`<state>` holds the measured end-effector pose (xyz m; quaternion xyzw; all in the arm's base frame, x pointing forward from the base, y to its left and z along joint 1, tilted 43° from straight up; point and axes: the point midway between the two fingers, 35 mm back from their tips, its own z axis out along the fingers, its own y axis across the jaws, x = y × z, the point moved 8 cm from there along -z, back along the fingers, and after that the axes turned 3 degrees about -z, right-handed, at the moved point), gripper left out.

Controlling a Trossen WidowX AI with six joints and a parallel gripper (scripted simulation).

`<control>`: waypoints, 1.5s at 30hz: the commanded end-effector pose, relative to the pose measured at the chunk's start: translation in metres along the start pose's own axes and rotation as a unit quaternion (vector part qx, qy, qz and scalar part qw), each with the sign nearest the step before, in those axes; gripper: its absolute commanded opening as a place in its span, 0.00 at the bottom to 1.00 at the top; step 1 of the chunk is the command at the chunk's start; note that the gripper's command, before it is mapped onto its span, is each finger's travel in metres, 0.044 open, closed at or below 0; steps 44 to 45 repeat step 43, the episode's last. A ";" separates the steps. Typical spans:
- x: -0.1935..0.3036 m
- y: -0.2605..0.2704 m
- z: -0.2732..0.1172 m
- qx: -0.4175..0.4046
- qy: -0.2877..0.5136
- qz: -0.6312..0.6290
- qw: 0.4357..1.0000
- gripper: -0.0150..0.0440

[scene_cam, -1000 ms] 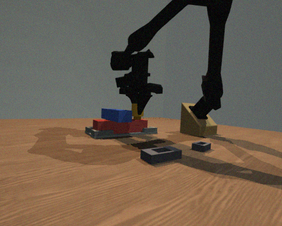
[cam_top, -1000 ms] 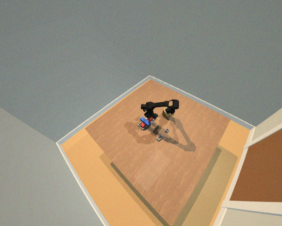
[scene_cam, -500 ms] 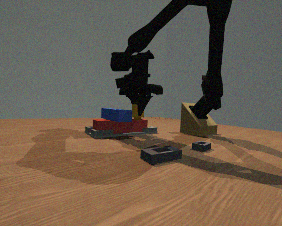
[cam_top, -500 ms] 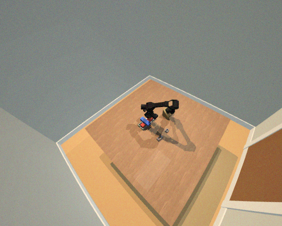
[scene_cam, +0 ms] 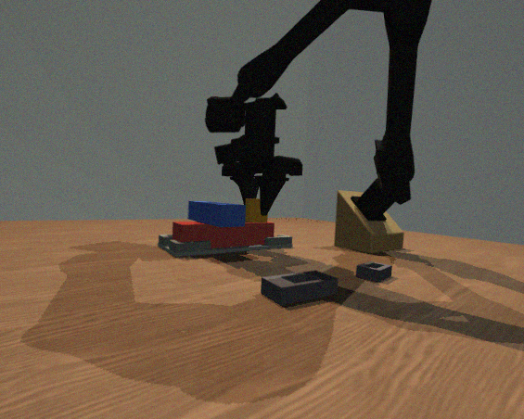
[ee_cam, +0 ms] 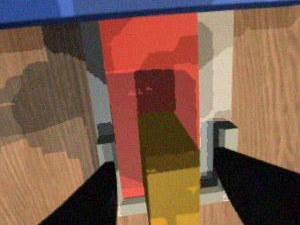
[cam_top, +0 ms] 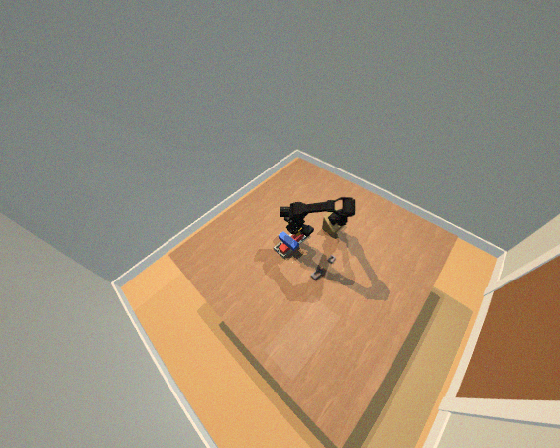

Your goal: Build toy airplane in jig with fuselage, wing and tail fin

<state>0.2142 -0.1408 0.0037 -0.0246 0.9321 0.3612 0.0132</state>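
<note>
The red fuselage [scene_cam: 223, 234] [ee_cam: 125, 89] [cam_top: 284, 246] lies flat in the grey jig [scene_cam: 186, 247] [ee_cam: 92, 49]. The blue wing [scene_cam: 216, 213] [ee_cam: 125, 9] [cam_top: 288, 240] sits across the top of the fuselage. The yellow tail fin [scene_cam: 253, 210] [ee_cam: 167, 149] stands upright on the fuselage near its tail end, just behind a dark shadow. My gripper [scene_cam: 260, 205] [ee_cam: 165, 163] [cam_top: 298, 230] points straight down over the fin. Its fingers are open, one on each side of the fin, with a gap showing on both sides in the wrist view.
Two dark hollow blocks, a larger one [scene_cam: 300, 287] [cam_top: 318, 274] and a smaller one [scene_cam: 374, 271] [cam_top: 332, 259], lie on the wooden floor in front of the jig. The arm's tan wedge base [scene_cam: 353, 227] [cam_top: 330, 228] stands to the right.
</note>
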 end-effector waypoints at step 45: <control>-0.004 -0.004 -0.092 0.000 0.000 0.002 1.000 0.69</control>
